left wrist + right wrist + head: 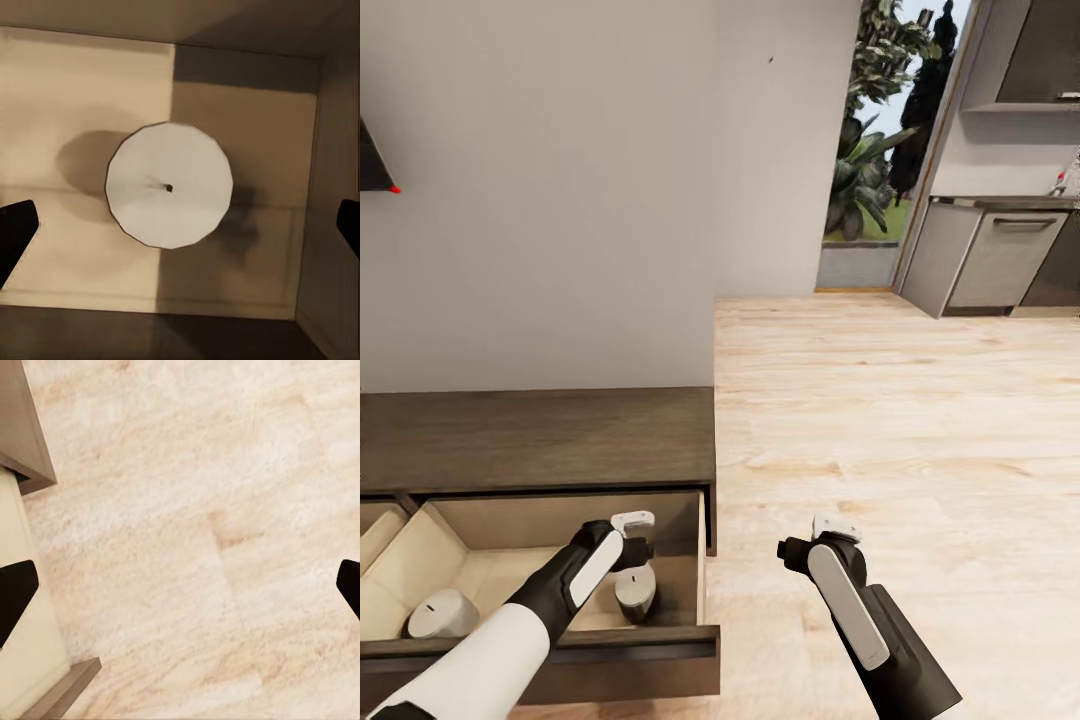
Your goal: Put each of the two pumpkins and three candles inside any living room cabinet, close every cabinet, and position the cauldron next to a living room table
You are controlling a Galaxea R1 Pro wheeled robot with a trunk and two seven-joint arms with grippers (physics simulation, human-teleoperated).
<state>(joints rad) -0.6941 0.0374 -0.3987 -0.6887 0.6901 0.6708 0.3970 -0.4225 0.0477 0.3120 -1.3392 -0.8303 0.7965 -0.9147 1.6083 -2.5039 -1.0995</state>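
Candles sit in the pulled-out drawer of the long dark-brown cabinet: one stands upright near the drawer's right wall, another rests toward the left of the same compartment. The left gripper hangs just above the right-hand candle, and its wrist camera looks straight down on that candle's pale round top, with the dark fingers spread wide to either side and not touching it. The right gripper hovers over the bare wooden floor beside the drawer's corner, its fingers also spread apart, holding nothing. Grey kitchen cupboards stand far off.
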